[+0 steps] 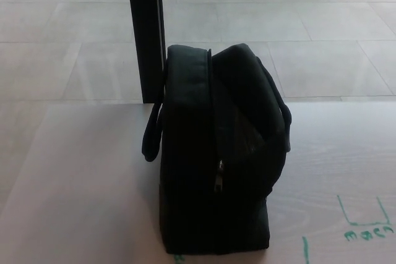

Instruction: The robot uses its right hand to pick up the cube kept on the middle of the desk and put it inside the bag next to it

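A black bag stands upright in the middle of my counter, filling the space straight ahead. None of my fingers show, so I place things by the bag alone. A dark post rises just behind its left shoulder, and a strap hangs off that side. Bare counter lies wide open to the left and right.

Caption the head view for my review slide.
Black bag upright on the desk, zipper facing the camera; no cube or hand in view.
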`<state>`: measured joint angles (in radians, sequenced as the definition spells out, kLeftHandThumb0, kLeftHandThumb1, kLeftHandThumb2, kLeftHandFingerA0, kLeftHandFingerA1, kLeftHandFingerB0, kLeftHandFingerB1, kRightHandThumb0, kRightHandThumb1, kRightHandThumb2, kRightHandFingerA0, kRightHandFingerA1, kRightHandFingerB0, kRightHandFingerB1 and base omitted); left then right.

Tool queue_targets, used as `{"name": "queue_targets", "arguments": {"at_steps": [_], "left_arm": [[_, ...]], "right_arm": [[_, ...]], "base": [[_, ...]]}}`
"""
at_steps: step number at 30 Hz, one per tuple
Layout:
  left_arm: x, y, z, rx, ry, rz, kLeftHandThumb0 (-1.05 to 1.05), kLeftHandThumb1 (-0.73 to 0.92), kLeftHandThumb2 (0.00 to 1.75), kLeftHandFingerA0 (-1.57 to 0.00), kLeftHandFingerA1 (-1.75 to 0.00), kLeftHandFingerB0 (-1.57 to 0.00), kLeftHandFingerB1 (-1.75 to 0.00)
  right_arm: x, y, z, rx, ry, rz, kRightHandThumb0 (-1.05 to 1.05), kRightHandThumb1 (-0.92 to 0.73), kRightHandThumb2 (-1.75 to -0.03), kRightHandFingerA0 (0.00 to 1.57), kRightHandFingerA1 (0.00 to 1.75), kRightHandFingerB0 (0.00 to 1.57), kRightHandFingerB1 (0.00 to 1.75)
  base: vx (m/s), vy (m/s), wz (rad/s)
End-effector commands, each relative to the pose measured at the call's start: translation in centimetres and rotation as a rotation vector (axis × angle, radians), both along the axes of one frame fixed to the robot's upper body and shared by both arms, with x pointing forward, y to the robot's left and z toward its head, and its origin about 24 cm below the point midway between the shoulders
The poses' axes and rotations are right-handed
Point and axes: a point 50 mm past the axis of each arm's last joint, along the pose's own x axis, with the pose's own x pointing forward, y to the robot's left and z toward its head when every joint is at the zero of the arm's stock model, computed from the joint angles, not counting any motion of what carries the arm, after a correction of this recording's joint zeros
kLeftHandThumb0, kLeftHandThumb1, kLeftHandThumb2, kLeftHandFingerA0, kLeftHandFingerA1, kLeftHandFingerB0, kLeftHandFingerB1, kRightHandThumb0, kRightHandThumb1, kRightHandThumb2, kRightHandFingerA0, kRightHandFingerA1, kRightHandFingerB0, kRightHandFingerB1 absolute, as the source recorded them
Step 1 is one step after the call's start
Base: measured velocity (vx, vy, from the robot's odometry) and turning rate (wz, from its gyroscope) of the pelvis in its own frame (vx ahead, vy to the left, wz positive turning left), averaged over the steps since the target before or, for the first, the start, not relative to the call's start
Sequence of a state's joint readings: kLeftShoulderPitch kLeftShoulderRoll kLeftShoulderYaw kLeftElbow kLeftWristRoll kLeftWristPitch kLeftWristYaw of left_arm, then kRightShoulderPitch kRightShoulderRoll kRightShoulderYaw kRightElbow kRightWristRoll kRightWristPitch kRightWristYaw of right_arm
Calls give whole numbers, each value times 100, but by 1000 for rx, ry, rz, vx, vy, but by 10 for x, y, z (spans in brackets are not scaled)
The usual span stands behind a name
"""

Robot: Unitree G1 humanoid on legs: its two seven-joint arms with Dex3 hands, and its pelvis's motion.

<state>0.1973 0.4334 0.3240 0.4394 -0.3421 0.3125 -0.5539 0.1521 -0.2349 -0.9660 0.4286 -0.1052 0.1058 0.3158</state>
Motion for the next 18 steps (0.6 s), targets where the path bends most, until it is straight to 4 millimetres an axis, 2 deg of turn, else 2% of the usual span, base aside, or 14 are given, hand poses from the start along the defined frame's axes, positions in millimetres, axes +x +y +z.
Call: {"name": "queue_targets", "arguments": {"at_steps": [1, 3, 4, 5, 6, 7, 8, 11, 12, 13, 14, 15, 16, 18], "left_arm": [[-3, -1, -2, -24, 15, 3, -68, 62, 90, -17, -55, -9, -46], [-3, 0, -2, -30, 18, 10, -66, 63, 90, -17, -54, -9, -46], [-4, 0, -2, -31, 16, 5, -63, 81, 63, -20, -52, -10, -38], [-4, 0, -2, -33, 14, -3, -63, 81, 63, -20, -52, -10, -38], [-5, 0, -3, -31, 27, 8, -65, 65, 91, -17, -55, -8, -46], [-5, 0, -3, -31, 27, 8, -65, 65, 91, -17, -55, -8, -46], [-5, 1, -3, -23, 32, 6, -63, 80, 62, -22, -52, -12, -38], [-6, 1, -4, -19, 31, -1, -63, 80, 63, -21, -52, -11, -38], [-5, 1, -3, -23, 24, -4, -62, 79, 63, -20, -52, -11, -39], [-5, 0, -3, -22, 23, -6, -63, 79, 62, -21, -53, -11, -39], [-5, 0, -3, -24, 27, -3, -63, 79, 62, -22, -53, -12, -39], [-5, 0, -3, -24, 28, -2, -63, 79, 62, -22, -53, -12, -39], [-5, 0, -3, -28, 28, 5, -62, 80, 62, -22, -53, -13, -39], [-5, 0, -3, -24, 29, 1, -62, 80, 62, -22, -53, -13, -39]], "right_arm": [[6, -2, 13, -52, -97, 70, -75, -74, -62, 22, 73, 24, 54], [8, -2, 13, -68, -89, 85, -80, -63, -71, 28, 77, 24, 54], [9, -1, 14, -81, -79, 99, -77, -70, -61, 37, 88, 34, 50], [10, -1, 15, -101, -65, 118, -77, -70, -61, 37, 88, 34, 50], [13, 0, 17, -113, -71, 171, -74, -68, -60, 42, 78, 39, 45], [13, 0, 17, -113, -71, 173, -74, -68, -60, 42, 78, 39, 45], [14, 2, 18, -126, -61, 201, -74, -67, -60, 46, 69, 42, 41], [17, 4, 18, -151, -46, 237, -74, -68, -60, 46, 68, 41, 41], [18, 7, 20, -141, -43, 278, -74, -51, -92, 45, 73, 34, 53], [18, 6, 16, -138, -32, 286, -88, -55, -93, 44, 70, 32, 49], [18, 6, 16, -136, -33, 288, -79, -63, -60, 45, 78, 40, 43], [18, 6, 16, -136, -35, 290, -79, -63, -60, 45, 78, 40, 43], [19, 5, 16, -141, -38, 291, -80, -50, -92, 46, 78, 35, 52], [20, 5, 17, -145, -41, 291, -80, -50, -92, 46, 78, 35, 52]], "base": [[0, 0, 0], [0, 0, 0], [0, 0, 0], [0, 0, 0], [0, 0, 0], [0, 0, 0], [0, 0, 0], [0, 0, 0], [0, 0, 0], [0, 0, 0], [0, 0, 0], [0, 0, 0], [0, 0, 0], [0, 0, 0]]}}
